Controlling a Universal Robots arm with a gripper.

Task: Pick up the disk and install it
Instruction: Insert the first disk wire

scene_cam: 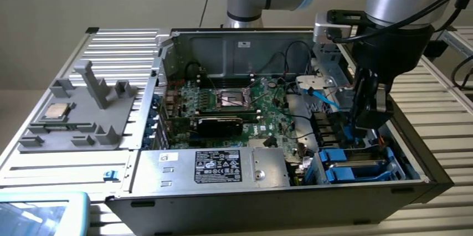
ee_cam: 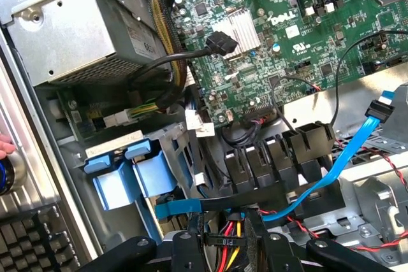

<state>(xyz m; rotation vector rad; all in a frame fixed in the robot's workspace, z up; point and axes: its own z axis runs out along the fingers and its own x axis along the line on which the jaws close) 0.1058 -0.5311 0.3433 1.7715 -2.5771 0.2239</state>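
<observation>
The disk shows blue plastic ends in the case's corner bay. The gripper hangs above it, partly closed.

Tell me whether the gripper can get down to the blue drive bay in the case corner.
Probably yes. The gripper hangs inside the open case, close above the blue drive bay, whose top looks uncovered. A blue cable runs close by and might snag.

Open computer case set on slatted metal table, green motherboard mounted on its floor, silver box with black label along its near edge, blue cable draped inside, grey fixture beside it, square chip seated on top.
</observation>
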